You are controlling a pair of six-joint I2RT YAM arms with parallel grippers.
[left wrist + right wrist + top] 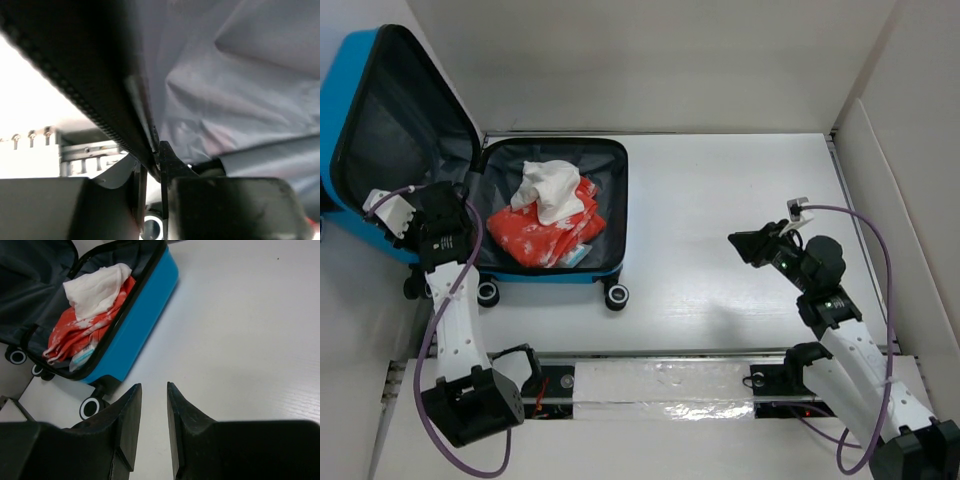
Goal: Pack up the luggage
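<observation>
Pinching lid (405, 110) rim, left gripper (152, 160) closed tight; luggage (550, 273) base lay right of it; right gripper (154, 405) narrowly parted, empty, farther.

White table (720, 250), plain white walls (670, 60)

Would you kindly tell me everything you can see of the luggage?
The luggage is a small bright-blue hard-shell case lying open at the far left of the table. Its base lies flat and its lid stands raised on the left; both are lined in dark grey fabric with a black zip edge. Black wheels with white hubs face the arms. The base holds a crumpled white cloth on an orange-red patterned garment. The left gripper pinches the lid's rim.
</observation>
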